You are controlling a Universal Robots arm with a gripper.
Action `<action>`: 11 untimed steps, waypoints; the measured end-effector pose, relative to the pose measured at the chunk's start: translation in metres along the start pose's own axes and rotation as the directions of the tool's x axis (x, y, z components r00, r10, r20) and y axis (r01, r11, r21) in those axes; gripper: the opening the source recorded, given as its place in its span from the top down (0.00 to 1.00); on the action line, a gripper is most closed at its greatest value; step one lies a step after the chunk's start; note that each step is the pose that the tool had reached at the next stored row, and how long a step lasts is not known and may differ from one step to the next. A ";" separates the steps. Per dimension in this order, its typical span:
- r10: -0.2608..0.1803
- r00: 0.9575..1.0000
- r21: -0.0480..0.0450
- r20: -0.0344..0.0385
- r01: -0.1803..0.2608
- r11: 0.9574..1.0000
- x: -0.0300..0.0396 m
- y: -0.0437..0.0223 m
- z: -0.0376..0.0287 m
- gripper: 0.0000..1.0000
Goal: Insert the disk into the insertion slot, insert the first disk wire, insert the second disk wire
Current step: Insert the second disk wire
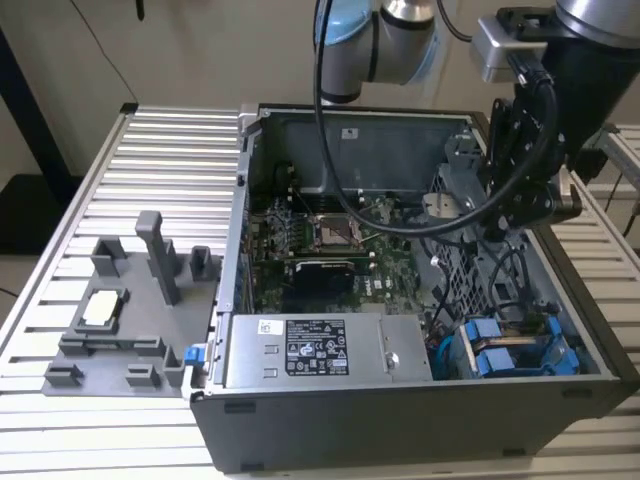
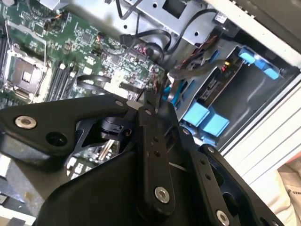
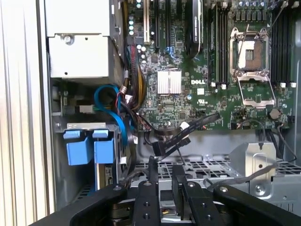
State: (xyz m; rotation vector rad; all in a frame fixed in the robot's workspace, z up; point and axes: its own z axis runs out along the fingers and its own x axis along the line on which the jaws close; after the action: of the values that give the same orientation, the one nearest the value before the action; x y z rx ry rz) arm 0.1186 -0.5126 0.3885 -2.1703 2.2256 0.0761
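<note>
The disk sits in the insertion slot at the case's near corner, on the exterior view's right. Its blue carrier tabs (image 1: 495, 358) (image 3: 89, 150) (image 2: 204, 120) show, while its body is hidden in the bay. A black disk wire (image 3: 188, 129) runs from the motherboard to a connector at my gripper's tips. My gripper (image 3: 164, 162) (image 2: 153, 106) (image 1: 497, 232) hangs over the perforated metal cage, its fingers (image 3: 153, 172) a narrow gap apart and holding nothing. A blue wire (image 3: 107, 94) loops beside the bay.
The open computer case (image 1: 250, 200) lies on a slatted table. It holds the green motherboard (image 1: 330, 240) and a grey labelled power-supply box (image 1: 320, 350) along the near wall. A grey fixture (image 1: 130, 310) stands on the exterior view's left. A metal cage (image 3: 254, 160) lies under the gripper.
</note>
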 end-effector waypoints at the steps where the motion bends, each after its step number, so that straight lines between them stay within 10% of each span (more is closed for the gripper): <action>1: 0.000 1.000 0.000 0.000 0.000 1.000 0.0001 0.0031 0.0001 0.73; 11: 0.000 1.000 0.000 0.000 0.000 1.000 0.0013 0.0221 0.0006 0.73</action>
State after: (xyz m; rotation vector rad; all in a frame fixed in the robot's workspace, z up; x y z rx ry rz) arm 0.0965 -0.5134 0.3881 -2.1704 2.2254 0.0754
